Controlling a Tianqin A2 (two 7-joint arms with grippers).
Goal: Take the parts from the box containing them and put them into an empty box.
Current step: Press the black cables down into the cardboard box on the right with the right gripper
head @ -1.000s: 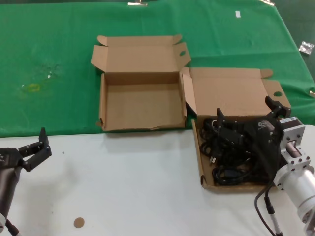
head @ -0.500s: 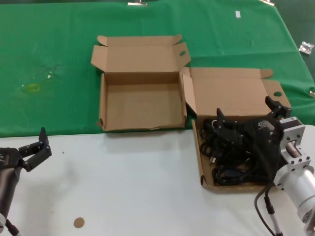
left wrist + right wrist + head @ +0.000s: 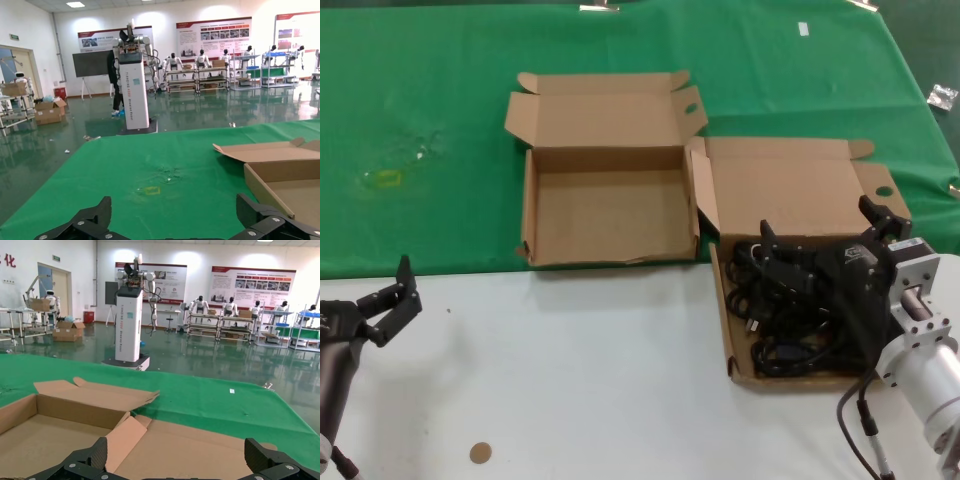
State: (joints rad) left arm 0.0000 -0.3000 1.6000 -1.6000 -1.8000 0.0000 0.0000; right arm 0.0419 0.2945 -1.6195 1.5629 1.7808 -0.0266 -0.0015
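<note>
Almost nothing has shifted: the right end effector still hovers spread over the cords at four o'clock, nothing grasped. The left end effector, released at eight o'clock, only began to close slightly, so the wide box remains unfilled.

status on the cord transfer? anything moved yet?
Done: nothing. The empty box holds no cords. In hand: the right gripper is open, spread over the black cords piled in the right-hand box, with none lifted. The left gripper waits open over the white table. Left: every cord has yet to be grasped and carried over.
</note>
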